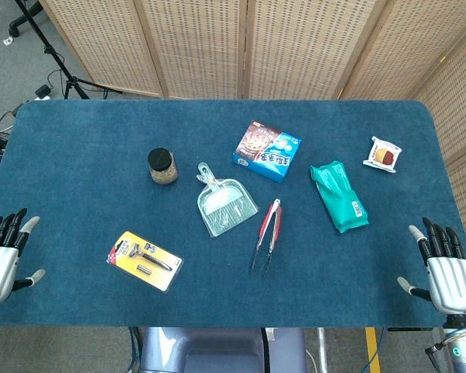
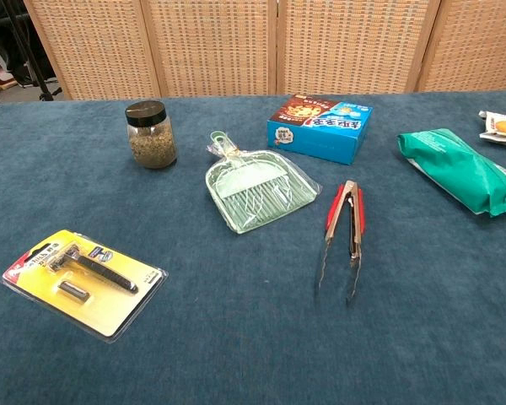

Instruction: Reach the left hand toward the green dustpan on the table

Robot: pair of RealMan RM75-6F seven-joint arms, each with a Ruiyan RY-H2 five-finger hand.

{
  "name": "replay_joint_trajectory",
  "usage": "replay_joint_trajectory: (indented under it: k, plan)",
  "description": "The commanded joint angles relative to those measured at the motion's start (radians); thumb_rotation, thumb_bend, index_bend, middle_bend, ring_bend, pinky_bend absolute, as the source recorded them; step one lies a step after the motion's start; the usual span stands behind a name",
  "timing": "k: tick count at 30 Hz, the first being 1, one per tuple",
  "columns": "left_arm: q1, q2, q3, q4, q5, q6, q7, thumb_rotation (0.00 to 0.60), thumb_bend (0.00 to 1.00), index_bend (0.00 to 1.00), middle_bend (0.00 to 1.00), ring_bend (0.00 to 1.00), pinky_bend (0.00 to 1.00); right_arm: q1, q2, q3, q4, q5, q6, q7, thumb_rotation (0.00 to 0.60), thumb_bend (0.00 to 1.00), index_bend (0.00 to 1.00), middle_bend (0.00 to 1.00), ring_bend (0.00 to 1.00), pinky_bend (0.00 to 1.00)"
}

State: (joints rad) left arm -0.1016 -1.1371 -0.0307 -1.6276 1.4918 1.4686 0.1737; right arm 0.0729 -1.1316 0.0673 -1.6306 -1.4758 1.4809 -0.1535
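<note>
The green dustpan (image 1: 227, 203) is seen lying flat near the middle of the blue surface (image 1: 78, 155), wrapped in clear film. Its long axis is set on a slant: the short handle is pointed toward the far left, toward the screens, and the wide mouth is turned toward the near right. A glass jar (image 1: 162, 166) is placed to its left, a blue box (image 1: 267, 151) beyond it to the right, and red-handled tongs (image 1: 267, 235) just beside its mouth. A yellow razor pack (image 1: 144, 259) is laid nearer the front edge. The left hand (image 1: 1, 256) is held at the left front corner, well apart from the dustpan, fingers spread and nothing grasped. The right hand (image 1: 444, 268) is likewise spread and empty at the right front corner.
</note>
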Motion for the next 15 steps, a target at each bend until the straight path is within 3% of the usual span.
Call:
replay_joint_trajectory:
  k: [1,15]
  plan:
    - [0.001,0.0,0.0,-0.001,0.0,0.001,0.001,0.6,0.0,0.0,0.0,0.0,0.0,0.0,0.001,-0.001,0.0,0.0,-0.001,0.002,0.6,0.11,0.1,0.0,0.0,0.0]
    - [0.001,0.009,0.009,-0.015,0.006,-0.006,0.01,0.6,0.0,0.0,0.0,0.0,0.0,-0.002,0.007,-0.007,-0.007,-0.011,-0.001,0.006,0.6,0.11,0.1,0.0,0.0,0.0]
